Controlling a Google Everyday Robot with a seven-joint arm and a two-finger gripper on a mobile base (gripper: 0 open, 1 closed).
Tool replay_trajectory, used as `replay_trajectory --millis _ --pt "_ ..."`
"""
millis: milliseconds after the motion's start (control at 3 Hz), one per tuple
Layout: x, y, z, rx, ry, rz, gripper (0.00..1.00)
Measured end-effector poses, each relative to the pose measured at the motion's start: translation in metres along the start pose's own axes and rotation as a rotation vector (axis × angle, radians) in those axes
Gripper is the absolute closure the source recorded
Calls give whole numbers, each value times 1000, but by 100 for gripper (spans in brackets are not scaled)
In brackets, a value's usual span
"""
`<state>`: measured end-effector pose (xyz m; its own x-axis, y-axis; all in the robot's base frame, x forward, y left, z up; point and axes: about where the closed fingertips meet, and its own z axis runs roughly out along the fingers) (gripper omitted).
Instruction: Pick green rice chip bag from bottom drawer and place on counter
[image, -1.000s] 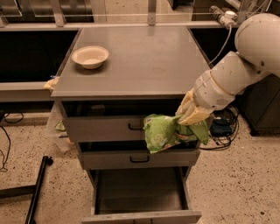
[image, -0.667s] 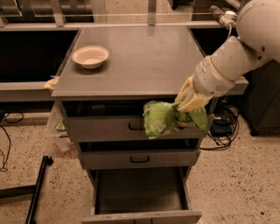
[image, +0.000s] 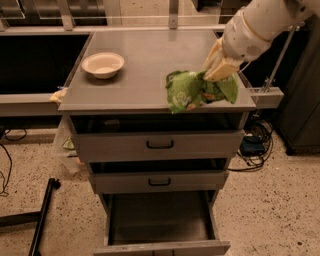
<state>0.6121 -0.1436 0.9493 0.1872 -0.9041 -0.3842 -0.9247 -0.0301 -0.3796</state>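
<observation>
A thick white rounded arm (image: 255, 30) tapers to a pale-yellow claw (image: 216, 74) above the counter (image: 145, 60), front right.

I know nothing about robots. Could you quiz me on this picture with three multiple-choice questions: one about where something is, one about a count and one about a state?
1. Where is the green rice chip bag?
A) on the floor
B) in the gripper, by the front right edge of the counter
C) behind the cabinet

2. How many drawers does the cabinet have?
A) one
B) five
C) three

3. The bottom drawer is:
A) pulled open
B) pushed shut
C) taken out

Answers:
1 B: the gripper is shut on the bag at that edge.
2 C: three grey drawer fronts are stacked below the counter.
3 A: the drawer's bare grey inside is showing.
</observation>
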Motion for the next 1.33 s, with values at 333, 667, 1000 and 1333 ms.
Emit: replay_trajectory --millis 333,667,1000,1333 --pt "14 -44 -7 94 -10 19 100" --pt "16 -57 -11 125 -19 24 100" --pt "17 -61 -6 126 -29 28 100" --pt "24 -79 8 155 -43 50 100"
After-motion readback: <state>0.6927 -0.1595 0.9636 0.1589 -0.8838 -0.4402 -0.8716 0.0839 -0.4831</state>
